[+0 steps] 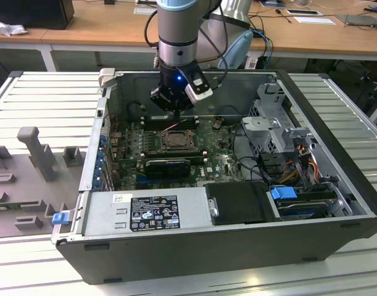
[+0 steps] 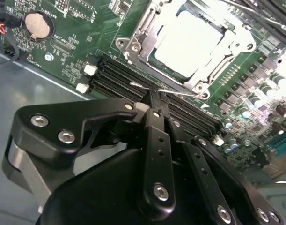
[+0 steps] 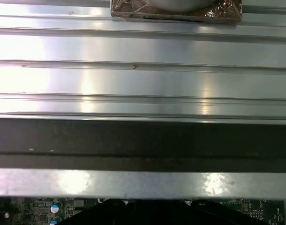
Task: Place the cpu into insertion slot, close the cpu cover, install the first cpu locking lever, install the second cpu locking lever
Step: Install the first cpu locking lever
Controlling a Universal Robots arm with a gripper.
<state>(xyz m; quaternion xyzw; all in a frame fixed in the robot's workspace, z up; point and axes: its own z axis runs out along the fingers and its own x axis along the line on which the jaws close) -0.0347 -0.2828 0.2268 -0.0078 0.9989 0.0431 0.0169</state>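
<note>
Already seated cpu (image 2: 188, 43), end effector (image 2: 154, 96) beside socket

A ribbed aluminium work surface (image 1: 46, 92) of long parallel slats spreads across the exterior view, bright where the overhead light glances off it. Grey moulded fixtures (image 1: 34, 145) stand on it toward the exterior view's left. Behind it runs a wooden desk (image 1: 102, 24) with white legs, carrying a crumpled white scrap (image 1: 8, 27), a dark box (image 1: 34, 11) and sheets of paper (image 1: 314, 20). In the first wrist view the same slatted metal (image 3: 143, 79) shines with broad glare patches.
</note>
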